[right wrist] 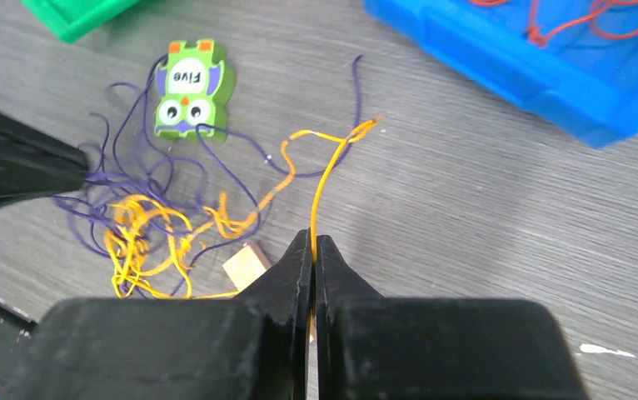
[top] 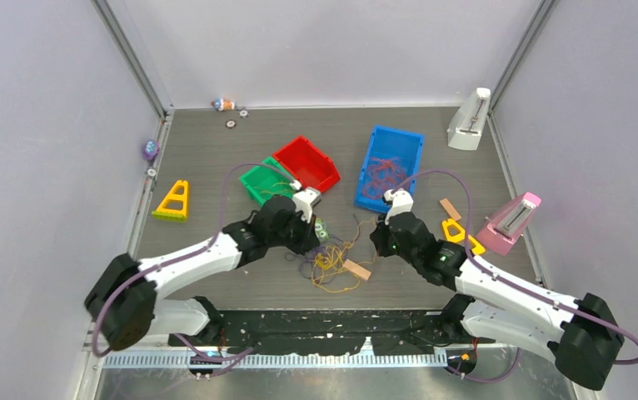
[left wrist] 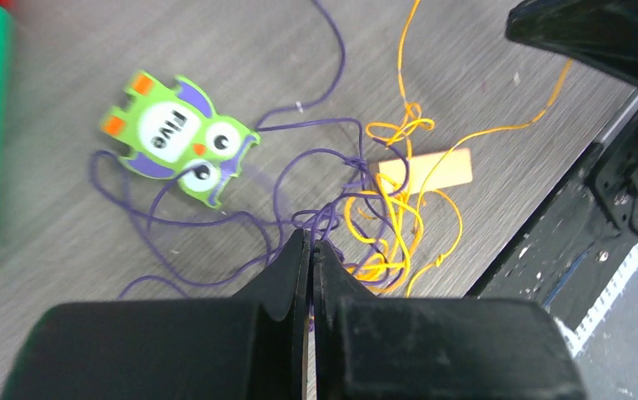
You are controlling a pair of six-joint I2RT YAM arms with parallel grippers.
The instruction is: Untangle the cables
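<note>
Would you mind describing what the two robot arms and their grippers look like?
Both arms, left and right, have white links between bulky black joints, and a thin lilac hose runs along each. A white block sits by each wrist. The left gripper and right gripper have matte black, wedge-shaped fingers tapering to narrow tips. No markings show.

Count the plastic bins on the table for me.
3: a green bin left of centre, a red bin right beside it, and a blue bin further right, holding orange-red cables. None appear hidden.
</note>
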